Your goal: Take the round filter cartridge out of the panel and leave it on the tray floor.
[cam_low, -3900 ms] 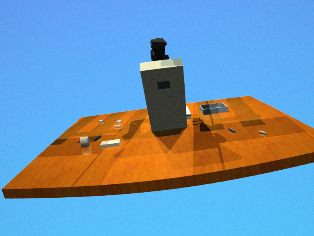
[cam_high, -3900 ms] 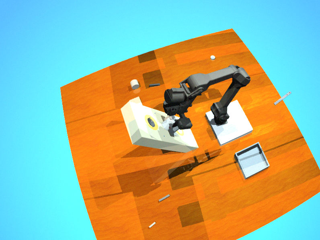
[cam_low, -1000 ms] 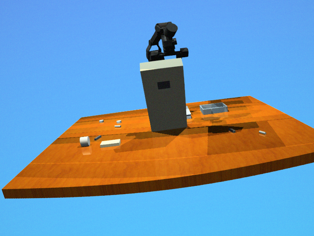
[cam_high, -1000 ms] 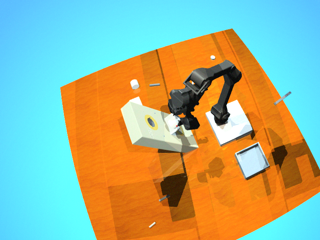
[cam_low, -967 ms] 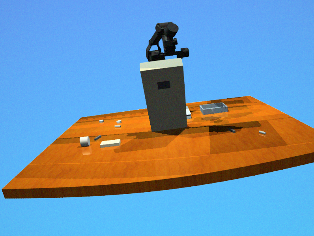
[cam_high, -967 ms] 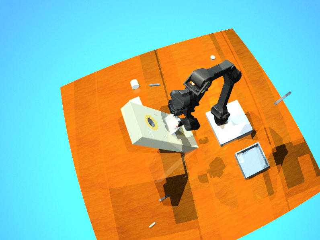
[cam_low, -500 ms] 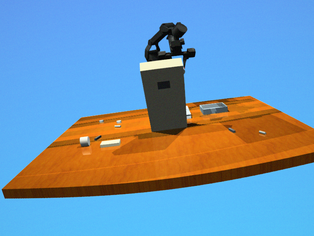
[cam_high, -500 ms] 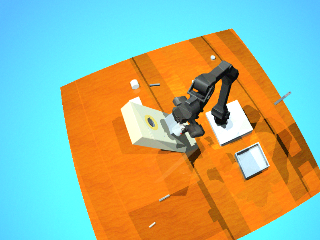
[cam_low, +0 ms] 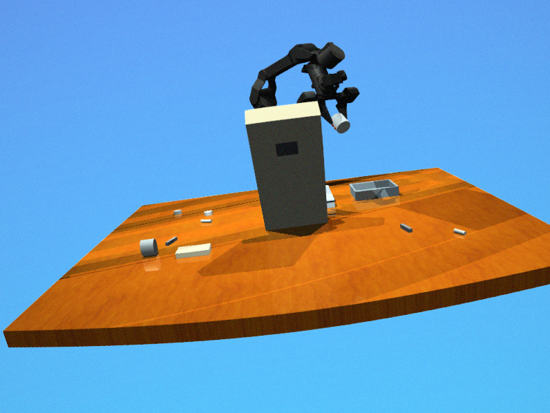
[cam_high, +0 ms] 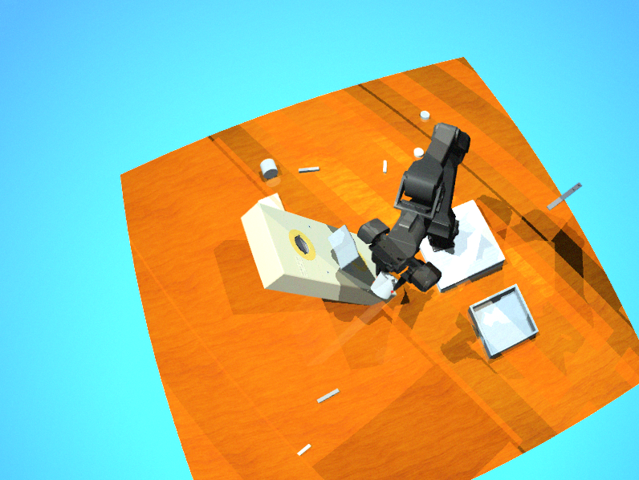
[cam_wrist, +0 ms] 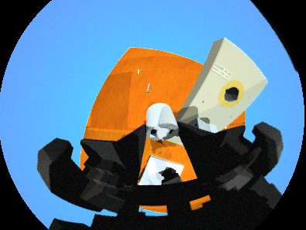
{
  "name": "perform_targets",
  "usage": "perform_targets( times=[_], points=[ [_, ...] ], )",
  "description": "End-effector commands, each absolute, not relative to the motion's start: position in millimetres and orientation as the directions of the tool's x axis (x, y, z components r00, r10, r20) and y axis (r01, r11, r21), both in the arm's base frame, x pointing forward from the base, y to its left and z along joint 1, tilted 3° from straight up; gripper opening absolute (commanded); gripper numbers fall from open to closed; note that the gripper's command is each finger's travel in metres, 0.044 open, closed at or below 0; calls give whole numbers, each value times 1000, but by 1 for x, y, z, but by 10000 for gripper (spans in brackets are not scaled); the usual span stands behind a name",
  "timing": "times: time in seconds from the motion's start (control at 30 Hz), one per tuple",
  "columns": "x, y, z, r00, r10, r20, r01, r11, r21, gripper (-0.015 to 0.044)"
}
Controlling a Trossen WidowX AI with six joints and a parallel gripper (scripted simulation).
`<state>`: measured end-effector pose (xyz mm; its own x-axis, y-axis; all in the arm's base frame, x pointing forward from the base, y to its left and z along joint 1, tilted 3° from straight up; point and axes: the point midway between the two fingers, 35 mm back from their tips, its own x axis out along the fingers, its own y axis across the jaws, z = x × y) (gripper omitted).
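My gripper (cam_high: 387, 288) (cam_low: 338, 119) (cam_wrist: 161, 125) is shut on the white round filter cartridge (cam_high: 380, 285) (cam_low: 341, 124) (cam_wrist: 159, 113), held in the air beside the service panel. Two dark slots show on the cartridge's near face in the wrist view. The cream service panel (cam_high: 289, 266) (cam_low: 291, 186) (cam_wrist: 209, 90) stands with an empty, dark round opening inside a yellow ring (cam_high: 311, 254) (cam_wrist: 222, 94). The grey tray (cam_high: 486, 338) (cam_low: 375, 194) lies on the table, to the right of and below the gripper in the top view; its floor is bare.
The white base plate (cam_high: 478, 242) (cam_wrist: 154, 170) lies under the arm. A loose white cylinder (cam_high: 268, 168) (cam_low: 148, 246) and a cream block (cam_low: 193, 251) lie near the panel. Small bars (cam_high: 327, 396) (cam_low: 405, 228) and small white discs (cam_high: 424, 114) (cam_low: 177, 212) lie farther out on the table.
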<state>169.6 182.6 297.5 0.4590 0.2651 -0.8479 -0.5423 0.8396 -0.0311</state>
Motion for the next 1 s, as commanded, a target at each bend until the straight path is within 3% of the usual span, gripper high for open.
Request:
perform_targets(
  times=[0.0,0.73,0.97],
  points=[
    [155,198,294,427,319,-846,-637,770,-32,0],
    [61,255,272,201,486,-850,-952,300,-54,0],
    [57,256,271,192,490,-850,-958,281,-54,0]
  ],
)
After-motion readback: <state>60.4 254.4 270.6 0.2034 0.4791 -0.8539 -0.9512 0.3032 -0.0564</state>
